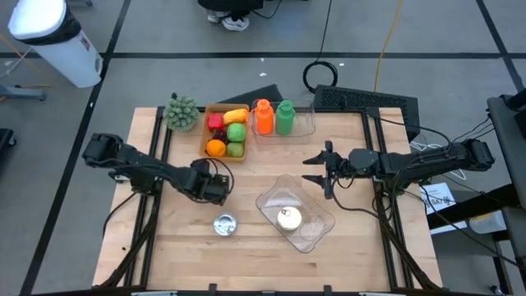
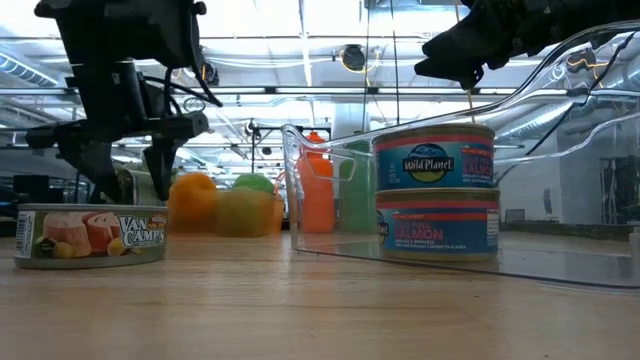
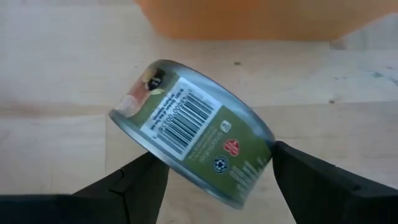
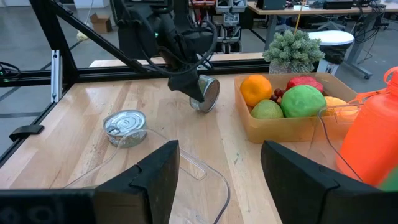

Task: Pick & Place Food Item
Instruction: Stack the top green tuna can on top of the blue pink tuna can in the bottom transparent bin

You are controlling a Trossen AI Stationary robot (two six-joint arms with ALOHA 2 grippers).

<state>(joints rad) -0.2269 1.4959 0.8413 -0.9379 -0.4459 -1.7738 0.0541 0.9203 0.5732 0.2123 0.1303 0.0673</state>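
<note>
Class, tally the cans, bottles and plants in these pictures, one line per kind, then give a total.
Cans: 4 (loose can on the table, held can in the left gripper's jaws, upper can stacked on lower can in the clear tray)
Bottles: 2 (orange bottle, green bottle)
Plants: 1 (small plant)
Total: 7

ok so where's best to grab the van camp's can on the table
Across its round side wall, coming straight down from above: the Van Camp's can sits flat, lid up, low and apart from other things. The left gripper holds another can.
</note>
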